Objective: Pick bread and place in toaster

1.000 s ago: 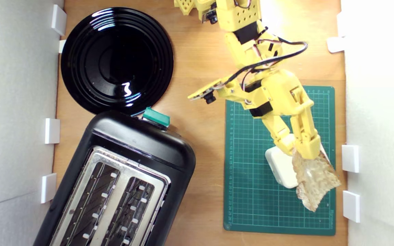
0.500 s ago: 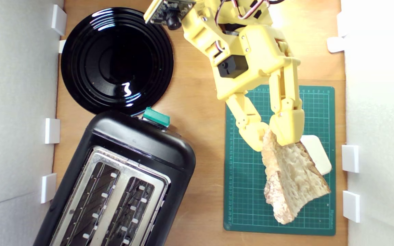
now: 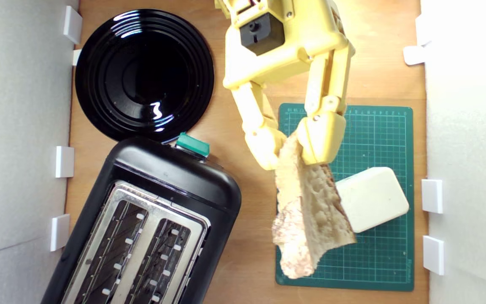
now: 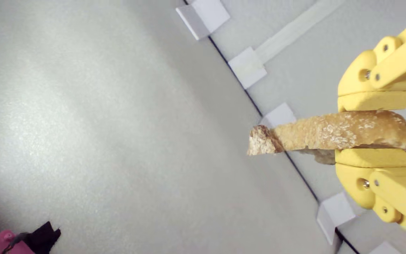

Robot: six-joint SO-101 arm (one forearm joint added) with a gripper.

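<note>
Since the earlier frame I had carried the bread (image 3: pixel 310 211), pinched by its top between my closed fingers (image 3: pixel 321 145), across the green mat (image 3: pixel 388 257) toward the toaster (image 3: pixel 175 181), hanging edge-down to suit the slots.

The yellow arm (image 3: pixel 283 42) reaches in from the top edge of the exterior view, its blocky wrist housing carrying a black servo face on top. From that housing two jointed fingers run downward in the view, one on the exterior view's left and one on its right, and they converge toward their tips. The gripper (image 3: pixel 294 148) is clamped: its rounded yellow pads (image 3: pixel 321 141) press from both sides on the bread (image 3: pixel 310 211) held between them, which hangs from the tips. In the wrist view the same gripper (image 4: pixel 374 128) shows both pads flat against the slice, with screw heads visible at the finger joints.
</note>
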